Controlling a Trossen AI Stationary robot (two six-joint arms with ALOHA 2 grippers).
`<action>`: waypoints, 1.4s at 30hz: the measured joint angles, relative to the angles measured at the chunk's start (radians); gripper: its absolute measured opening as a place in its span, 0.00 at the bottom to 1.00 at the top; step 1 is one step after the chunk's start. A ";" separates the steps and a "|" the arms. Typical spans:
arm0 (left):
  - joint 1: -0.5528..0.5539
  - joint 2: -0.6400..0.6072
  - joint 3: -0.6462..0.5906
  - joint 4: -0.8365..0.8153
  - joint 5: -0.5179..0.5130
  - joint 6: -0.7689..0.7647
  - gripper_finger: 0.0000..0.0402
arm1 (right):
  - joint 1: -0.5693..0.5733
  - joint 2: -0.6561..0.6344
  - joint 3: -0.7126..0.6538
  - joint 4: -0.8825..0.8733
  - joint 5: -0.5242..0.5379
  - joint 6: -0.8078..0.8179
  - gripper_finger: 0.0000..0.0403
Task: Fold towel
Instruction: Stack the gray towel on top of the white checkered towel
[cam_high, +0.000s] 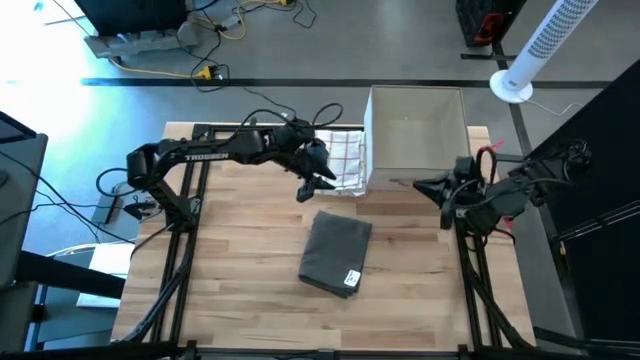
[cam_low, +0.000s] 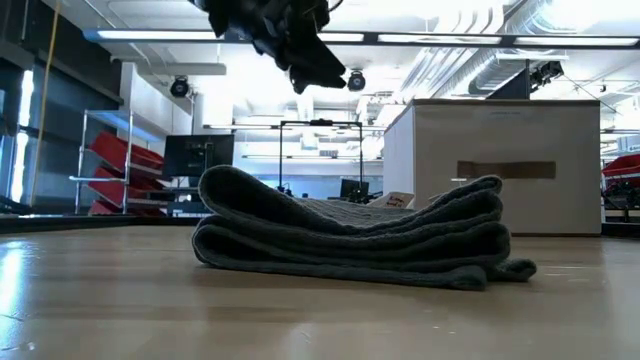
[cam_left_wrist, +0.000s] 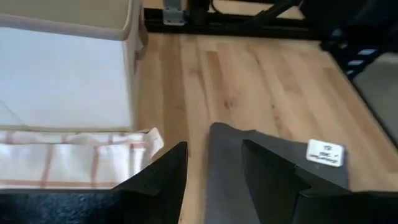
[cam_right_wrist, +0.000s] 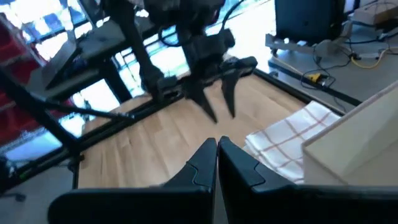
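I had the grey towel (cam_high: 337, 253) lying folded on the table (cam_high: 240, 260), roughly mid-board, its white tag (cam_high: 351, 279) at the near corner. From the low view it sat in neat stacked layers, but work on the towel was still in hand.

My left gripper (cam_high: 318, 183) hung in the air just beyond the towel's far edge, beside the checked cloth (cam_high: 345, 155), with its fingers (cam_left_wrist: 163, 177) spread apart and nothing between them. The towel showed past them in the wrist view, untouched.

My right gripper (cam_high: 428, 186) waited at the right side of the table, near the white box (cam_high: 415, 135), its fingers pressed together and holding nothing.

The next move called for bringing the left gripper down onto the grey towel's far edge. If the checked cloth came after that, I'd need to reach back and pinch its edge beside the box.
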 joint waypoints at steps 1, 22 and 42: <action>0.002 0.008 0.000 0.002 0.002 0.009 0.36 | -0.006 -0.009 0.000 0.000 0.001 -0.001 0.00; -0.087 0.139 0.000 0.131 -0.005 -0.006 0.45 | -0.066 -0.054 0.000 -0.068 -0.013 -0.020 0.00; -0.138 0.354 0.000 0.185 -0.074 0.120 0.45 | -0.066 -0.054 0.000 -0.190 0.008 0.002 0.00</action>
